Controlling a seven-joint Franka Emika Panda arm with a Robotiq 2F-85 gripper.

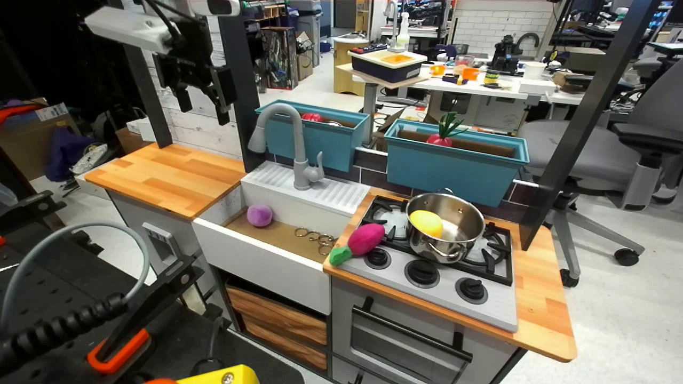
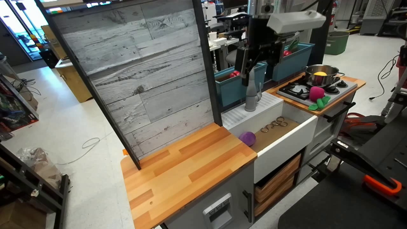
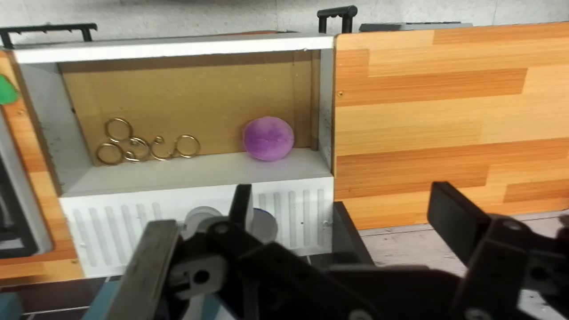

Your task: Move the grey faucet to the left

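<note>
The grey faucet (image 1: 299, 140) stands upright on the white ribbed ledge behind the sink, its arched spout bending left and a small handle at its base right. In an exterior view the lower part of the faucet (image 2: 251, 99) shows, and my gripper hides its arch. In the wrist view only round grey parts of the faucet (image 3: 265, 226) show, partly hidden by the left finger. My gripper (image 1: 204, 108) is open with nothing between its fingers. It hangs above and in front of the faucet in that exterior view. The wide-apart fingers also show in the wrist view (image 3: 340, 195).
The sink (image 1: 261, 274) holds a purple ball (image 1: 260, 215) and metal rings (image 1: 315, 234). Blue planters (image 1: 448, 165) stand behind. A steel pot (image 1: 445, 226) with a yellow item sits on the stove, beside a pink toy vegetable (image 1: 366, 239). Dark posts (image 1: 238, 80) flank the wooden counter (image 1: 171, 173).
</note>
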